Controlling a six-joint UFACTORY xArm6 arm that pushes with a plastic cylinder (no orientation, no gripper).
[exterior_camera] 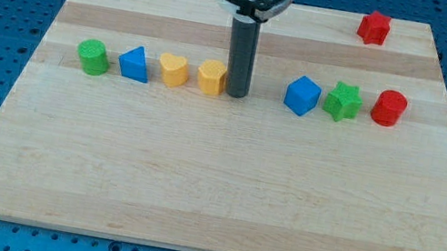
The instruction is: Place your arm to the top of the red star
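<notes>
The red star [374, 27] lies near the top right corner of the wooden board [221, 190]. My tip [235, 94] rests on the board in the middle of a row of blocks, far to the left of and below the red star. It sits right beside the yellow hexagon block [211, 77], touching or almost touching its right side.
The row runs from left to right: a green cylinder [93, 57], a blue triangle [135, 64], a yellow heart [173, 70], the yellow hexagon, then a blue cube [302, 95], a green star [343, 101] and a red cylinder [389, 109]. Blue perforated table surrounds the board.
</notes>
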